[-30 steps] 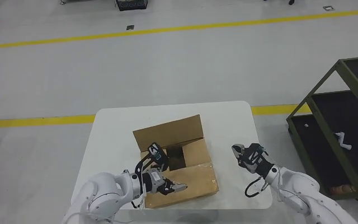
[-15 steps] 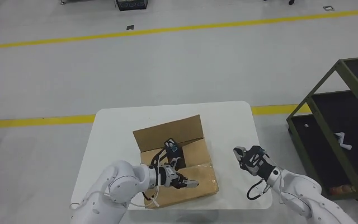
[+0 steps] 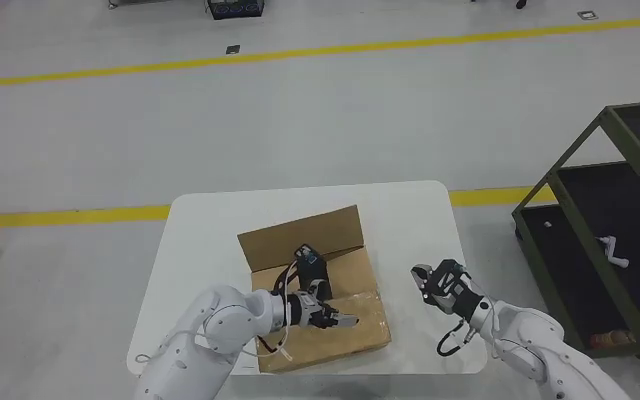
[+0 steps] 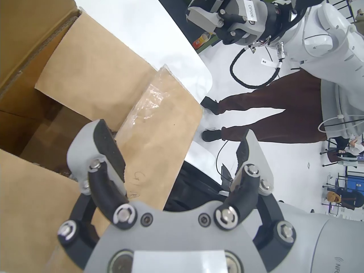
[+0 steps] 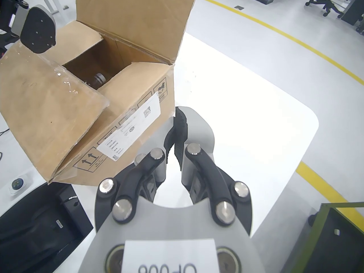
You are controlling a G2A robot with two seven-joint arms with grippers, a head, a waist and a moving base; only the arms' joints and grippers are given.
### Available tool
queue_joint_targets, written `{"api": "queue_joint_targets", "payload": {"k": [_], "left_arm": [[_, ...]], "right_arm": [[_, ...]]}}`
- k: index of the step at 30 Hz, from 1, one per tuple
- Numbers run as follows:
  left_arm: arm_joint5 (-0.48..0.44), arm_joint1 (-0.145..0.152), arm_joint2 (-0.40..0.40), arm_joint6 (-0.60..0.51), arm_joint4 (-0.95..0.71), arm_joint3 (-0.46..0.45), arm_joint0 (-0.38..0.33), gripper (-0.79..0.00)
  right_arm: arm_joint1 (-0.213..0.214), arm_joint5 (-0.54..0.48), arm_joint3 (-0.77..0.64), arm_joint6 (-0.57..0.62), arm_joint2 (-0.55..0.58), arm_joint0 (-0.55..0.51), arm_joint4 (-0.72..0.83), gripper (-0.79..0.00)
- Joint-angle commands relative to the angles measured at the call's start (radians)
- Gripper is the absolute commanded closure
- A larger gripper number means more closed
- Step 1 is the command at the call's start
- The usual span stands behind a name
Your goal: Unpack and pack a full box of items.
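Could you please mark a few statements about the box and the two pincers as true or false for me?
1. The cardboard box stands on the white table. True.
2. The right pincer is wide open. False: it is shut and holds nothing.
3. The box's far flap stands upright. True.
4. The right pincer reaches down inside the box. False: it is beside the box, over the table.
5. The left pincer is open at the box's near flap. True.
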Motion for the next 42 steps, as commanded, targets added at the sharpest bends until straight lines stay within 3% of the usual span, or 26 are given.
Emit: {"api": "queue_joint_targets", "payload": {"k": [1,13,24,34,42], "left_arm": [[0.004,-0.003,0.017,-0.005,0.000,0.036,-0.025,-0.785],[0.019,-0.021,0.102,0.015,0.040,0.169,-0.125,-0.785],[-0.002,-0.035,0.156,-0.040,-0.008,0.257,-0.191,-0.785],[-0.045,-0.029,0.174,-0.132,-0.022,0.251,-0.213,-0.785],[-0.059,-0.033,0.205,-0.145,-0.025,0.267,-0.233,-0.785]], "right_arm": [[-0.003,-0.004,0.009,-0.001,-0.002,0.003,0.001,0.000],[-0.020,-0.018,0.047,0.010,-0.001,0.012,0.009,0.000],[-0.040,-0.031,0.071,0.051,-0.019,0.047,0.020,0.000],[-0.059,-0.077,0.164,0.052,-0.047,0.058,0.076,0.000],[-0.068,-0.075,0.180,0.054,-0.041,0.054,0.083,0.000]]}}
